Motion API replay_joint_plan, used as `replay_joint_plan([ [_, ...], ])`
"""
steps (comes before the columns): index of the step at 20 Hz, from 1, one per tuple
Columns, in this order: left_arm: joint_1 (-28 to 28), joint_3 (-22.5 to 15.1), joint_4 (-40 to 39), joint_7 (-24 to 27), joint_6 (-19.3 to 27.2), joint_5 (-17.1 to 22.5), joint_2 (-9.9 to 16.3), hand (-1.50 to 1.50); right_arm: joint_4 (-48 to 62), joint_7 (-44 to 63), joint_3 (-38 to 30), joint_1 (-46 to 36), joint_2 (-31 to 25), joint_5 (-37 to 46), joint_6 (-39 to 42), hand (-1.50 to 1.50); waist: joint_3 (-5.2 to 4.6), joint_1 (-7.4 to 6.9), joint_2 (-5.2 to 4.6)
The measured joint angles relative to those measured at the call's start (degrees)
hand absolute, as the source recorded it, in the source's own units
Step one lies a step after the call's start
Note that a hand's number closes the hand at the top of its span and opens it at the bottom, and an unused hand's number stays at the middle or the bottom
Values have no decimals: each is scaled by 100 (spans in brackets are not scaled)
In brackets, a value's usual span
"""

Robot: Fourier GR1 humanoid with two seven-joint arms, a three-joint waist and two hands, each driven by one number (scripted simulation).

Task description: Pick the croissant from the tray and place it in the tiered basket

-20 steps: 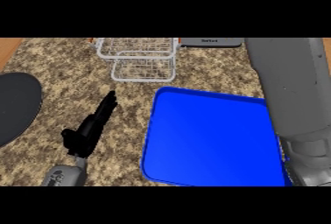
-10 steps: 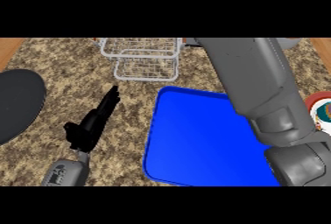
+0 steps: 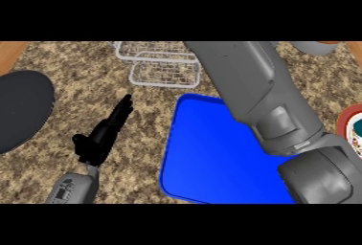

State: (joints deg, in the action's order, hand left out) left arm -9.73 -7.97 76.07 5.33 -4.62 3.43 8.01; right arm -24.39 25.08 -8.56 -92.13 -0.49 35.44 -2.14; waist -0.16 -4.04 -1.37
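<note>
The blue tray [image 3: 205,162] lies on the counter at the lower middle, and no croissant shows on its visible part. The wire tiered basket [image 3: 160,66] stands at the back, just left of my right forearm [image 3: 254,91]. That grey forearm crosses the tray's right side and runs up past the basket's right edge out of the picture, so my right hand and anything it may hold are out of sight. My left hand [image 3: 105,134] rests open on the counter left of the tray, fingers straight and pointing away.
A dark round pan-like disc [image 3: 21,110] lies at the left edge. A red-rimmed white plate [image 3: 351,128] peeks in at the right edge. A grey object [image 3: 315,47] sits at the back right. Speckled counter shows between the disc and the tray.
My right forearm has swung left from the right edge across the tray, toward the basket's right side. The left hand has stayed where it was.
</note>
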Motion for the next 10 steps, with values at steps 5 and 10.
replay_joint_plan([
  [5,-47,-31,25,-23,-30,-31,-21,0,528,-264,-111,-184,35,-392,-231,150,-1,-87,-6],
  [10,-123,-54,-66,-10,-16,-93,-66,0,947,-303,-373,-334,45,-894,-332,150,-3,-150,-21],
])
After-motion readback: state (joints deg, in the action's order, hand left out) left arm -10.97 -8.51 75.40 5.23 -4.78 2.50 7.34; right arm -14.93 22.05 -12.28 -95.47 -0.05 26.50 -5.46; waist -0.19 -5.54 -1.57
